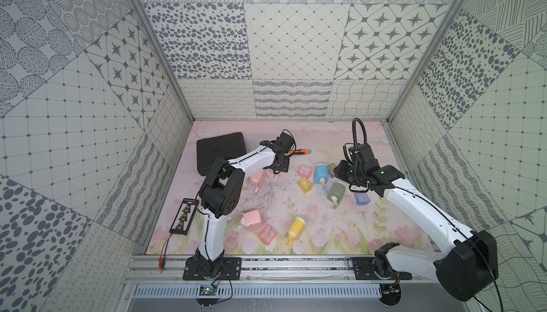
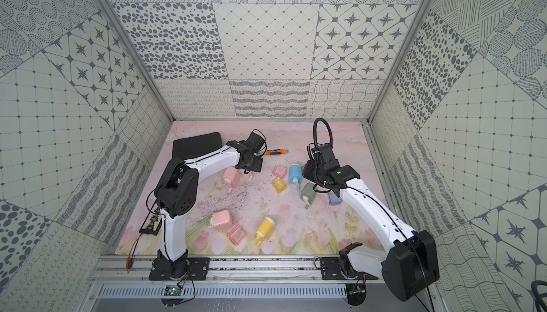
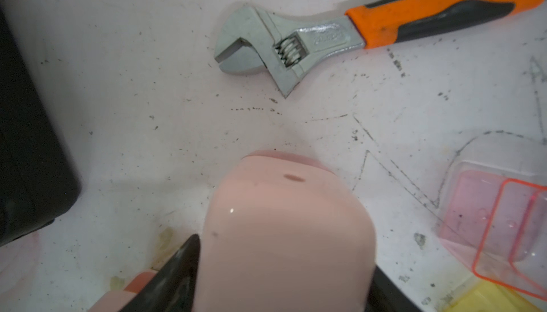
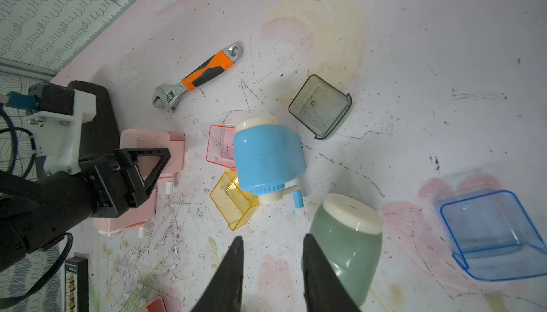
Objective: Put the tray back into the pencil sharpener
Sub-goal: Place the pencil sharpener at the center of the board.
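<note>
In both top views the left claw (image 1: 278,170) was down over the pink sharpener (image 1: 257,178) just left of the middle of the mat (image 1: 325,227). The pink tray (image 1: 305,170) lay loose nearby, just beside the blue sharpener (image 1: 321,173). The right claw (image 1: 340,173) hung on the far side of that blue sharpener.

In the left wrist view the pink sharpener filled the space between the fingers (image 3: 183,266). One finger lay right at its side, but whether the claw squeezed it or merely stood around it could not be told. The wrench (image 3: 266,50) lay beyond, well clear.

In the right wrist view the right claw stood open with nothing between its fingers, and the green sharpener (image 4: 346,242) was just beside one of them. The pink tray was half hidden behind the blue sharpener, with the yellow tray (image 4: 233,201) close by.

The step looked like steadying the sharpener for the tray. The left claw would need a firm hold that left the slot unblocked. The right would need to lift the tray by one wall, clear of its neighbours, then line it up squarely before pushing.
</note>
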